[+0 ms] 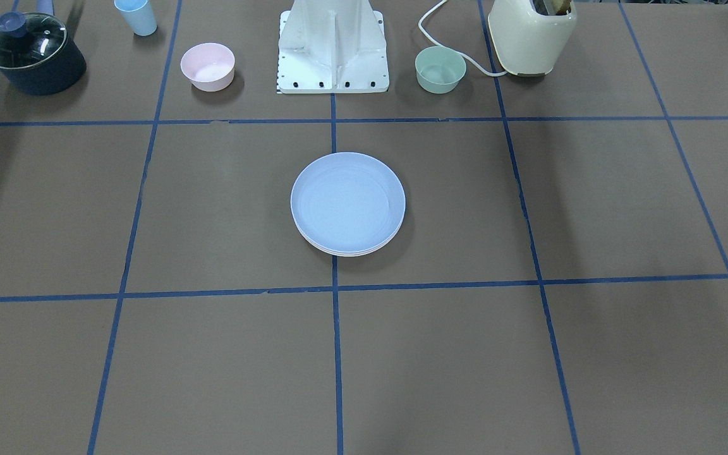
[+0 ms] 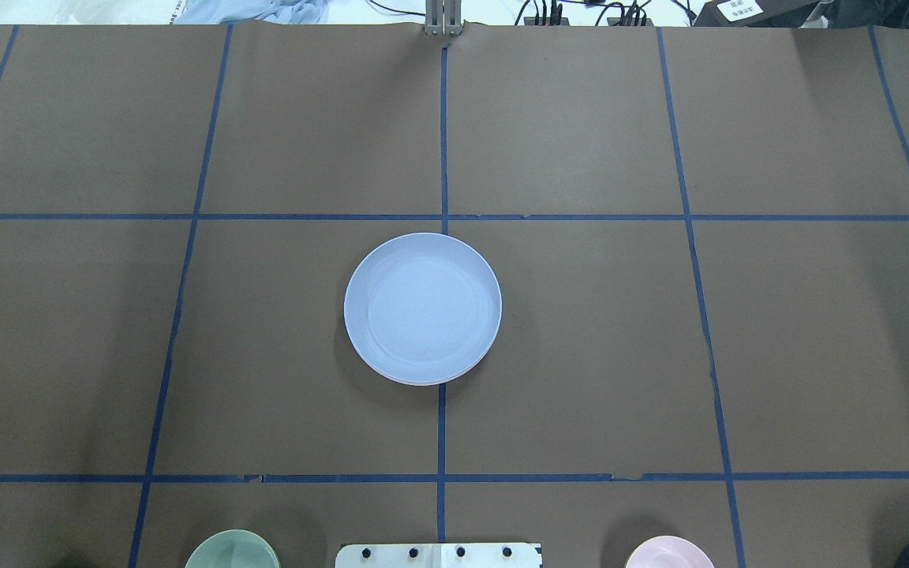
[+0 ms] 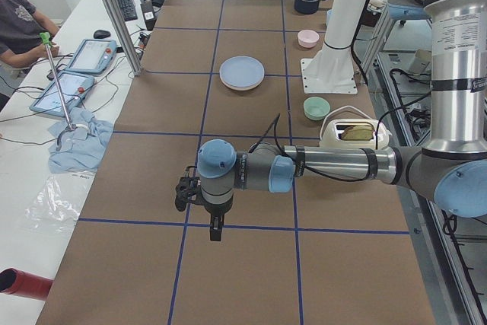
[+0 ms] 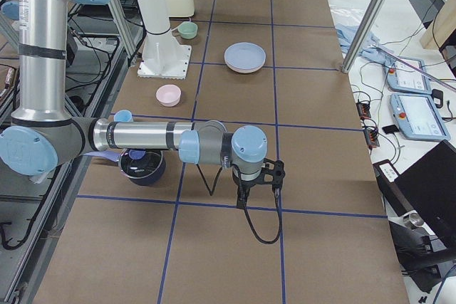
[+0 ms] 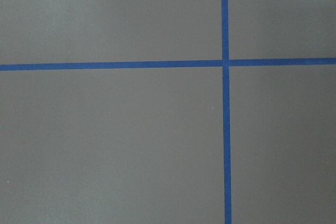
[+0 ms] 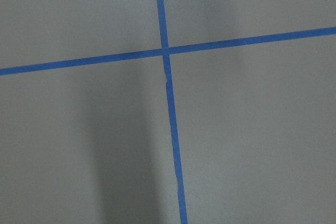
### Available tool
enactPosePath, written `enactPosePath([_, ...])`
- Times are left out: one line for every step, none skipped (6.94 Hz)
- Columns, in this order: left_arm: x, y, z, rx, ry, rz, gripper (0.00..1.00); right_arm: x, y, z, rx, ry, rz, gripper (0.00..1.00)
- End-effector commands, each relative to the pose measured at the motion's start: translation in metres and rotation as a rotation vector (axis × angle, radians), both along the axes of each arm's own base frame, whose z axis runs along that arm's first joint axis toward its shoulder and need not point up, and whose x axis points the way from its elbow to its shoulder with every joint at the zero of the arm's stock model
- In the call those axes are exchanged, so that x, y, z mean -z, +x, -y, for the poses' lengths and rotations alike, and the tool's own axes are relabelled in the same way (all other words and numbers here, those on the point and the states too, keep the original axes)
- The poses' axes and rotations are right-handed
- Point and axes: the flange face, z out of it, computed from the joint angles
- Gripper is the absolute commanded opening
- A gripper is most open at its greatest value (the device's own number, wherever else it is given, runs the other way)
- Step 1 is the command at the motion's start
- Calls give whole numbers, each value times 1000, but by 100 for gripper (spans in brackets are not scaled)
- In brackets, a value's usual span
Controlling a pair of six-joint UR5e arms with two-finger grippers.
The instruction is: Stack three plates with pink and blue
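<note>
The light blue plate [image 1: 347,202] lies on top of a stack at the table's centre, and also shows in the overhead view [image 2: 421,308]. Pale rims of lower plates [image 1: 346,254] peek out under its near edge; the pink and cream-white plates are otherwise hidden beneath it. My left gripper [image 3: 215,230] shows only in the exterior left view, hanging over the table far from the stack. My right gripper [image 4: 242,196] shows only in the exterior right view, likewise far from the stack. I cannot tell whether either is open or shut. Both wrist views show only bare brown table with blue tape.
Along the robot's side stand a lidded dark pot [image 1: 32,54], a small light blue cup [image 1: 136,16], a small pink bowl [image 1: 207,66], the white robot base [image 1: 333,50], a mint-green bowl [image 1: 440,69] and a cream toaster [image 1: 531,35].
</note>
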Motion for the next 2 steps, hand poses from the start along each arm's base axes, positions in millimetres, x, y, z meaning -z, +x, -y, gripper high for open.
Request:
enactPosePath([1, 1, 0, -2, 1, 0, 100, 0, 0, -1, 0, -1, 1, 100])
enactPosePath([1, 1, 1, -2, 3, 0, 100, 0, 0, -1, 0, -1, 1, 100])
